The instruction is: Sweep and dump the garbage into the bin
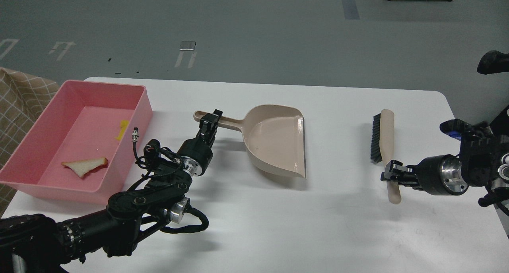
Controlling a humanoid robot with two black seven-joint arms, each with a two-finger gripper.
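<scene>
Counter: white, carries bin, dustpan, brush; both our arms over it.
Bin: pink tub at the counter's left end, sloping walls, sits flat.
Garbage, bread slice: triangular, white w/ tan crust, lies on the bin floor near the front wall.
Garbage, sponge piece: yellow scrap, also inside the bin, by the right wall, apart from the bread.
Dustpan: beige, mid-counter, just right of the bin, handle pointing left, open lip to the right; looks empty apart from a tiny speck.
Left pincer: at the dustpan handle, fingers around it near its end; we read it as closed on the handle.
Brush: beige handle, dark bristles facing left, right part of counter, well apart from the dustpan.
Right pincer: clamped on the brush handle, near the lower end.
Floor: grey, behind counter, w/ pale markings.
</scene>
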